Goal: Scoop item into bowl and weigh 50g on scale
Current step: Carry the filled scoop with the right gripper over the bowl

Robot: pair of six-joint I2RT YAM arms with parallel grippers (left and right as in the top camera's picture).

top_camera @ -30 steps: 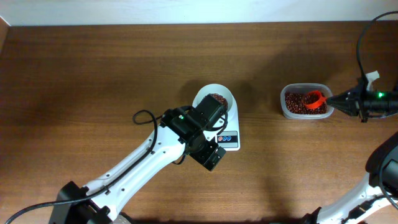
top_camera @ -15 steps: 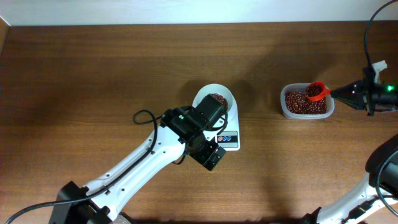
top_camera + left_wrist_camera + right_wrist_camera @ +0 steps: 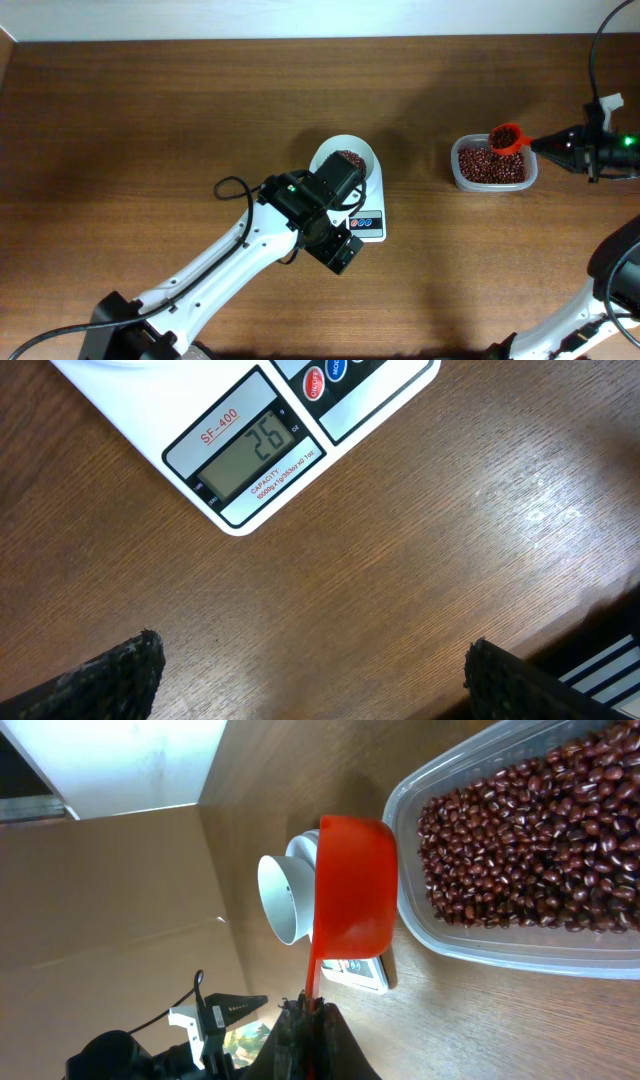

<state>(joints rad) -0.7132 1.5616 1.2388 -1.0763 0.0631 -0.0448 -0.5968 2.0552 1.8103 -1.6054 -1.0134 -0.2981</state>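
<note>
The white bowl [image 3: 346,158] holds some reddish-brown beans [image 3: 348,159] and stands on the white scale [image 3: 366,221]. In the left wrist view the scale's display [image 3: 255,450] reads 26. My left gripper [image 3: 310,670] is open and empty, hovering over the table just in front of the scale. My right gripper [image 3: 312,1020] is shut on the handle of a red scoop [image 3: 505,136], which holds beans above the clear tub of beans [image 3: 490,165]. The scoop also shows in the right wrist view [image 3: 355,885], with the bowl [image 3: 283,900] beyond it.
The clear plastic tub [image 3: 480,945] sits at the right of the brown wooden table [image 3: 150,130]. My left arm [image 3: 250,255] stretches from the lower left to the scale. A black cable [image 3: 590,50] hangs at the far right.
My right gripper has lifted the red scoop, filled with beans, out of the tub and moved it slightly back. The left arm has not moved.
</note>
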